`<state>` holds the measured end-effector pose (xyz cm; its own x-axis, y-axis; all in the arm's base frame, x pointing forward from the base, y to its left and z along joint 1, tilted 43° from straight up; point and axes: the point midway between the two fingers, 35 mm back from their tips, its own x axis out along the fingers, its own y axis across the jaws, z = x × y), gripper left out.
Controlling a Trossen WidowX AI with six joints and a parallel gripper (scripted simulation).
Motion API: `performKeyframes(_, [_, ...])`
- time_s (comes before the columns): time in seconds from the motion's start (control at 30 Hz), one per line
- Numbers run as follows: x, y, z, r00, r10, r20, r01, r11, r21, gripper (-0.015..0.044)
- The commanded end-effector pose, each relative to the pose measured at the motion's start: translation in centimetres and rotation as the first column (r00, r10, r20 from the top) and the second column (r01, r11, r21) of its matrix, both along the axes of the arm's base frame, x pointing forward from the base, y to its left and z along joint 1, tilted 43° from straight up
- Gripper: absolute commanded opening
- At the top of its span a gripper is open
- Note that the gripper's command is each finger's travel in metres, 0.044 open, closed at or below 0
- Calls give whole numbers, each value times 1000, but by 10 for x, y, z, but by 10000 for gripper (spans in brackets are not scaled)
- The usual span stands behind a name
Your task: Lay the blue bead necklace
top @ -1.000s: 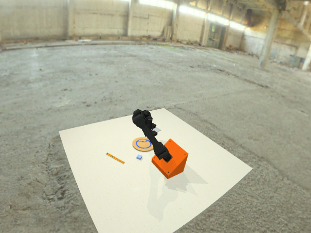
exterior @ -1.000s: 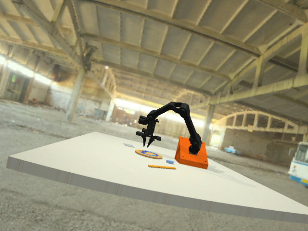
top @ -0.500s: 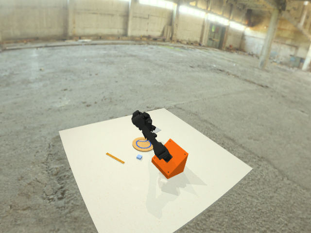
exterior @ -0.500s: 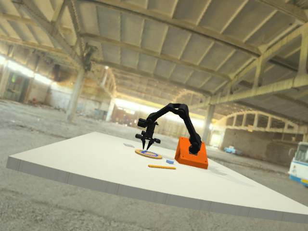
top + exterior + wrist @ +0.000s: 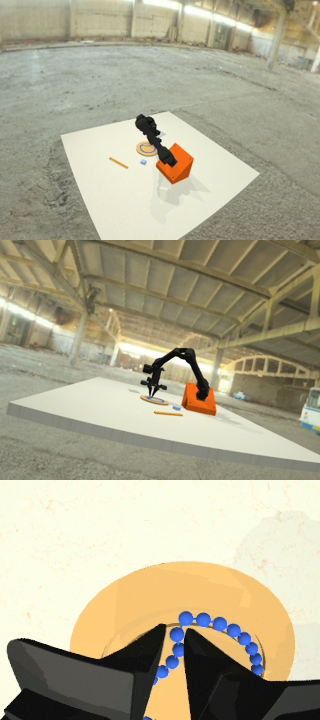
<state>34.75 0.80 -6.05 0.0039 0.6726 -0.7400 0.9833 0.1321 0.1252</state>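
The round wooden bead board (image 5: 138,149) (image 5: 165,403) (image 5: 185,585) lies flat on the table. The blue bead necklace (image 5: 147,152) (image 5: 163,401) (image 5: 233,630) lies on it. In the wrist view its right stretch follows the curved groove, while its left stretch bends inward and leaves the groove's upper-left arc bare. My gripper (image 5: 151,396) (image 5: 175,632) is low over the board's far side, pointing down. Its fingers are close together but apart, one on each side of a bead near the bend, with slivers of gap showing. The fingers hide part of the necklace and groove.
A small blue block (image 5: 143,161) (image 5: 176,408) and an orange beaded strip (image 5: 118,163) (image 5: 168,413) lie near the board. A flat grey piece (image 5: 162,134) (image 5: 133,390) lies beyond it. The orange base block (image 5: 180,161) (image 5: 189,397) carries the arm.
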Motion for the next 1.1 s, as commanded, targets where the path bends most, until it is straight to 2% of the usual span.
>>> performKeyframes(0.0, [0, 0, 0, 1000, 0, 1, 0, 1000, 0, 0])
performKeyframes(1.07, [0, -5, 4, 1000, -1, -7, 1, 1000, 5, 0])
